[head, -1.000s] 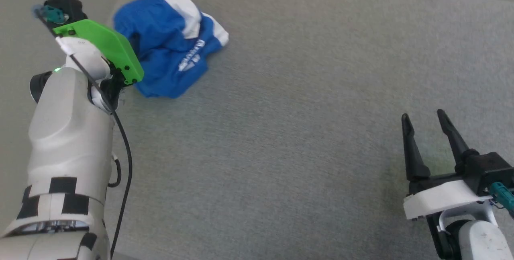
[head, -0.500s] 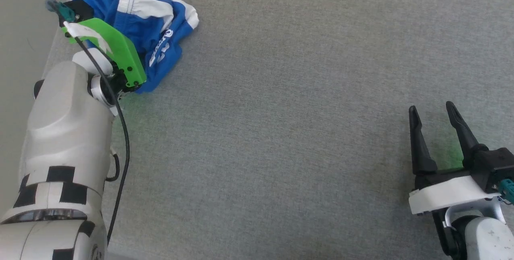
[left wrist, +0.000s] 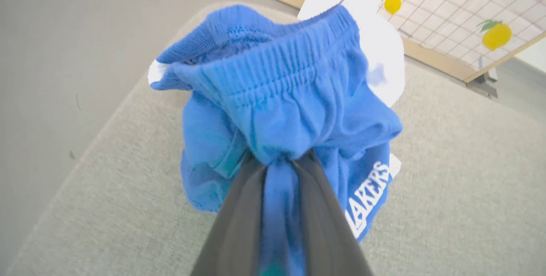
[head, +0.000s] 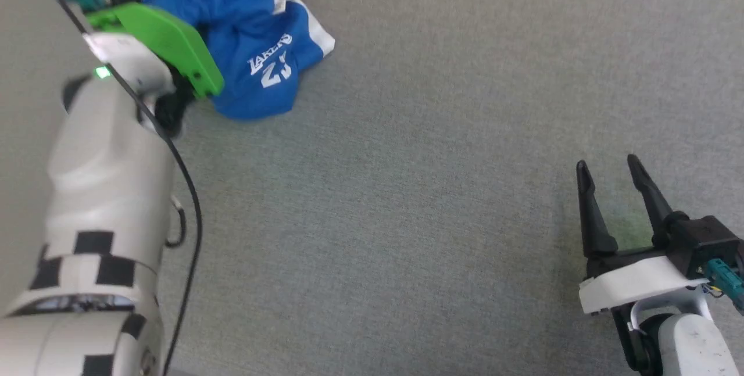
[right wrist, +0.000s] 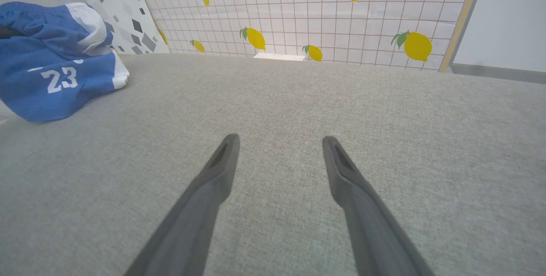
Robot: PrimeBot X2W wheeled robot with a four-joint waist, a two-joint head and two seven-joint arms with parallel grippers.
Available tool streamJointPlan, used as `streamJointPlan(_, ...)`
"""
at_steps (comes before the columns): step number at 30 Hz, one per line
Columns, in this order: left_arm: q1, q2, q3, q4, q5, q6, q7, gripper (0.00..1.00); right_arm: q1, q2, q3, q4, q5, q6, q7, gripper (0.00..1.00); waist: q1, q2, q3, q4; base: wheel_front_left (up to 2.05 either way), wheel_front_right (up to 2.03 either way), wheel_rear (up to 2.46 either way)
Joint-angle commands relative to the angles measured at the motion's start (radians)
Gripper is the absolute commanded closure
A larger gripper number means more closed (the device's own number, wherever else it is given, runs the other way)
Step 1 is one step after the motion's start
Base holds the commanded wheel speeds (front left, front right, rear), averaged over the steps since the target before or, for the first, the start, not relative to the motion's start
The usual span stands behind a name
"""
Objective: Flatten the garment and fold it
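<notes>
Currently pinching a fold of the shorts [left wrist: 290, 109] just below the gathered waistband, with both fingers of the left gripper [left wrist: 279, 161] drawn close on the blue cloth. Note the bunched heap at the far left corner of the grey pad [head: 407, 219], with its lower folds resting on the pad. Note the white "LAKERS" lettering and the number 23 on the leg facing the robot, plus white panels at the top and right of the heap. See the green plate [head: 163, 39] on the left wrist, covering the fingers in the head view. Note the right gripper [head: 608, 165]: fingers spread wide, nothing between them, just above the pad at the near right, well apart from the shorts. See the lemon-print wall [right wrist: 341, 11] beyond the pad's far edge.
</notes>
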Motion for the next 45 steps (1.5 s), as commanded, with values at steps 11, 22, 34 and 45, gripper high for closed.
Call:
streamJointPlan(11, -0.106, 0.05, -0.05, -0.15, -0.005, -0.023, -0.015, 1.0, 0.019, 0.0, 0.024, 0.124, 0.085, -0.002, -0.074, 0.0, -0.0001, 0.0, -0.225, -0.04, 0.0, 0.0, 0.0)
streamJointPlan(22, -0.069, -0.018, -0.134, -0.274, -0.046, -0.029, 0.043, 1.0, 0.028, 0.0, 0.021, 0.193, 0.115, -0.002, -0.106, 0.0, -0.0001, 0.0, -0.306, -0.202, 0.0, 0.0, 0.0)
streamJointPlan(34, 0.087, -0.104, -0.278, -0.275, -0.117, -0.03, 0.082, 1.0, 0.037, 0.0, -0.039, 0.21, 0.118, -0.002, -0.122, 0.0, -0.0001, 0.0, -0.288, -0.403, 0.0, 0.0, 0.0)
streamJointPlan(45, 0.308, -0.121, -0.529, -0.187, -0.202, -0.03, 0.161, 1.0, 0.048, 0.0, -0.052, 0.211, 0.14, -0.002, -0.126, 0.0, -0.0001, 0.0, -0.266, -0.412, 0.0, 0.0, 0.0)
